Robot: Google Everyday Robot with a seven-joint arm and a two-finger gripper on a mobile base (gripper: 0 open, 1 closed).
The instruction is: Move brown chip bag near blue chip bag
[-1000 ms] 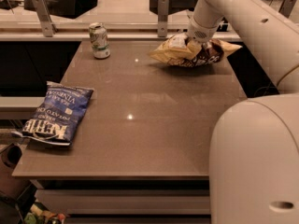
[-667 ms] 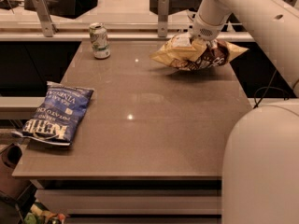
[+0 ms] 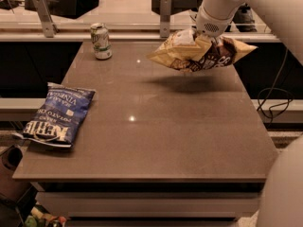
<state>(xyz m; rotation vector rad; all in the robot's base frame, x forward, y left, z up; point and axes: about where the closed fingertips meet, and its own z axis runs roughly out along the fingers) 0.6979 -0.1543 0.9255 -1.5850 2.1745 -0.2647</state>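
The brown chip bag [image 3: 201, 52] is a wrinkly tan-yellow bag with dark brown panels. It hangs in the air above the far right part of the table [image 3: 165, 126], with its shadow on the surface below. My gripper [image 3: 204, 38] comes down from the upper right and is shut on the bag's top. The blue chip bag [image 3: 59, 114] with white lettering lies flat near the table's left edge, far from the gripper.
A green and white can [image 3: 101, 41] stands upright at the far left of the table. A railing with metal posts [image 3: 164, 9] runs behind the table. My white arm fills the right side. A cable [image 3: 274, 103] hangs at the right.
The gripper has lifted the brown chip bag off the table and it now hangs above the surface. The blue bag and the can have not moved.
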